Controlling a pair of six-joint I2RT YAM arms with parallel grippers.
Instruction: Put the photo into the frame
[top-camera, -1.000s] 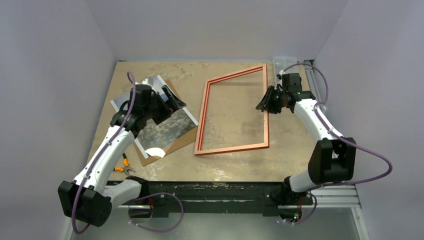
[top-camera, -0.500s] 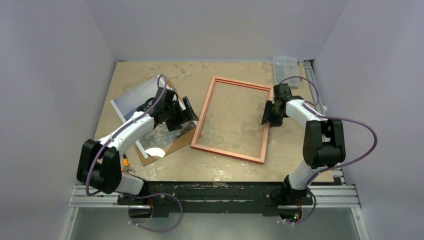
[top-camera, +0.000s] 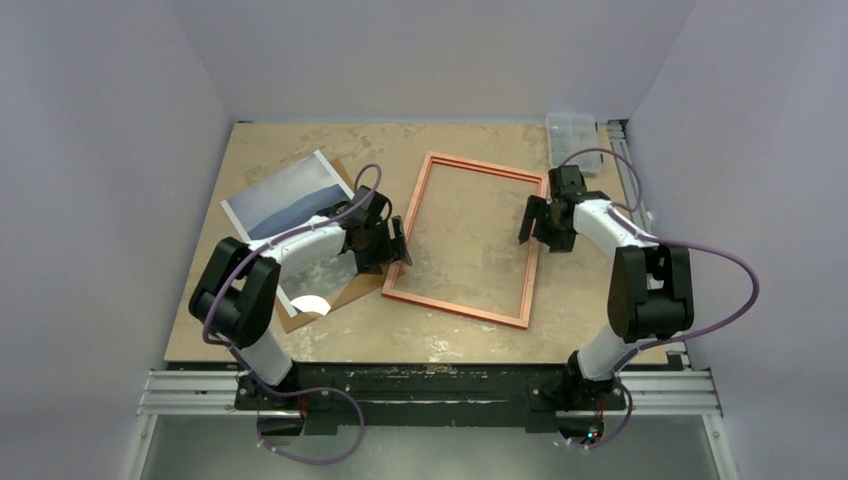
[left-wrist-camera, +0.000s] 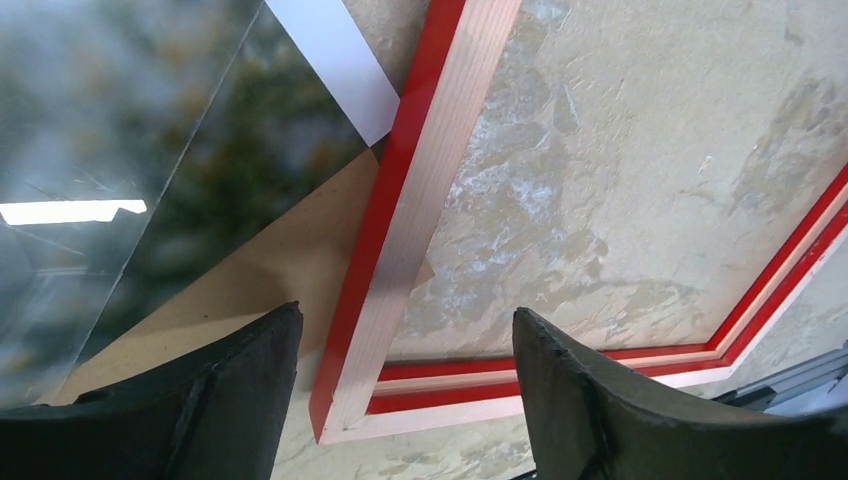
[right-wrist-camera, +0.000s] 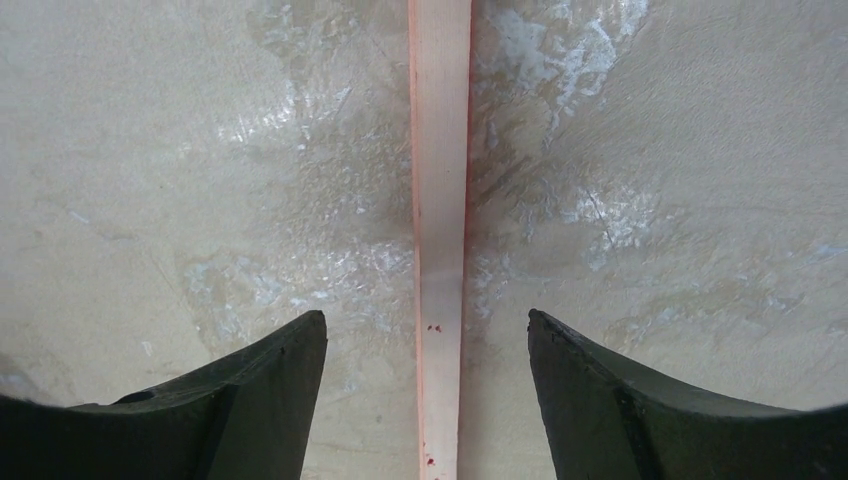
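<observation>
Mottled worktop (top-camera: 450, 345) bore the frame (top-camera: 455, 309), long rails beneath the gaping, empty left end effector (left-wrist-camera: 405, 330) and right end effector (right-wrist-camera: 425, 330), photo (top-camera: 285, 195) just left of the former.

Frame (top-camera: 487, 166) flat; left end effector (top-camera: 392, 246) at left rail, right end effector (top-camera: 541, 222) opposite.

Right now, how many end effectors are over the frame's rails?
2. The left end effector is open over the frame near its front-left corner; the right end effector is open over the middle of the right rail.
</observation>
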